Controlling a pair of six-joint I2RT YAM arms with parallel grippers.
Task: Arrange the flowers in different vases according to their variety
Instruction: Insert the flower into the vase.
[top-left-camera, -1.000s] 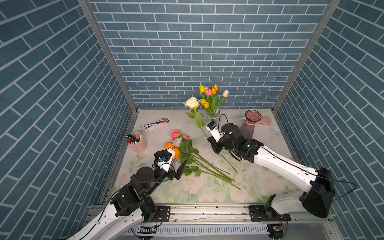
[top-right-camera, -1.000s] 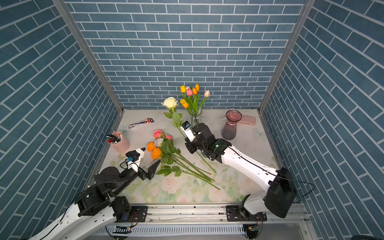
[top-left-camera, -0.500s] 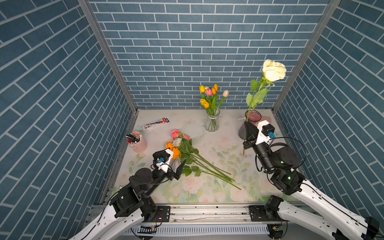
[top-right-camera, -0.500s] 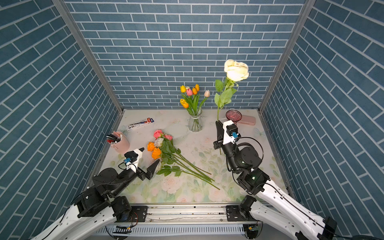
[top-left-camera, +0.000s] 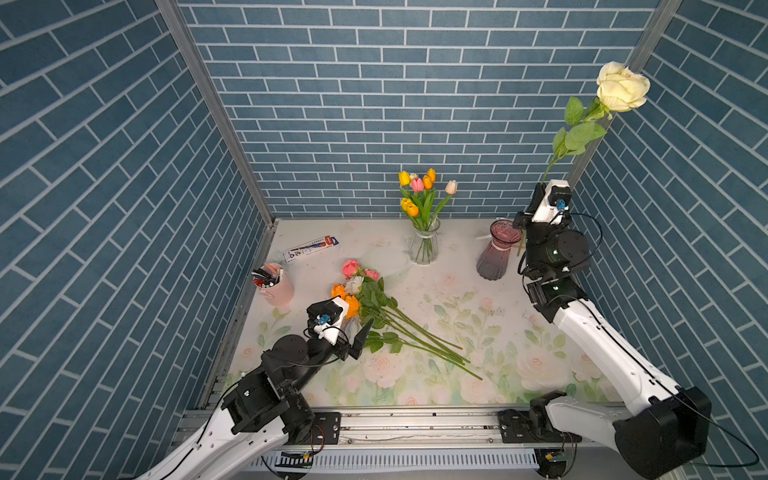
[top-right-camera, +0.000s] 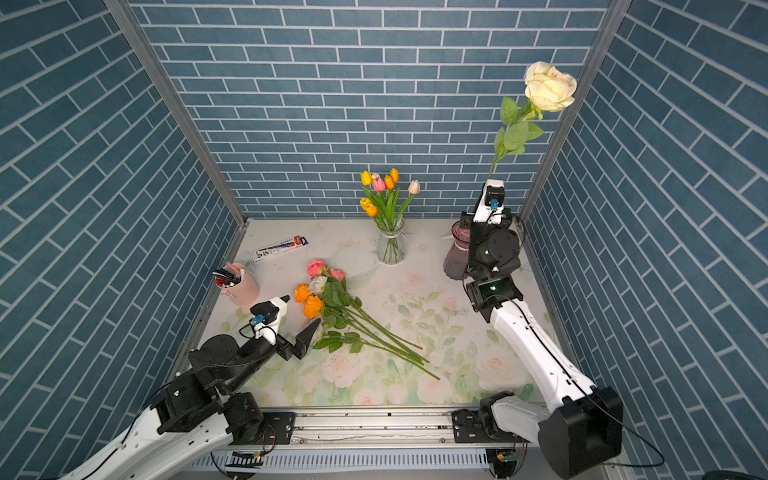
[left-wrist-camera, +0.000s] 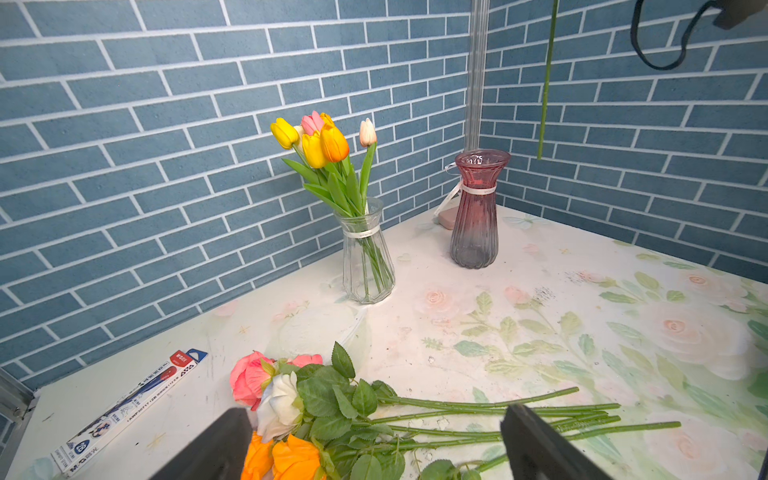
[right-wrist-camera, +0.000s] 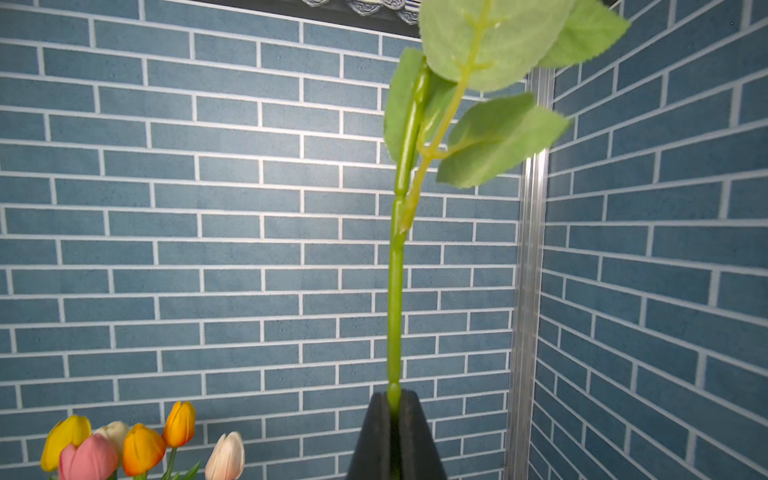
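Right wrist view: the cream rose (right-wrist-camera: 395, 291) stem is clamped upright in the right gripper (right-wrist-camera: 394, 401), with the purple-pink vase (left-wrist-camera: 476, 208) out of view. The stem end is to be centred over the mouth before lowering.

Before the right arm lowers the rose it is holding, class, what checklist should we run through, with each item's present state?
1. Right gripper shut on cream rose stem: ok.
2. Purple vase upright, empty: ok.
3. Stem end over the vase's mouth: not ok, it hangs beside the rim.
4. Clear vase holds only tulips: ok.
5. Left gripper open, far from purple vase: ok.
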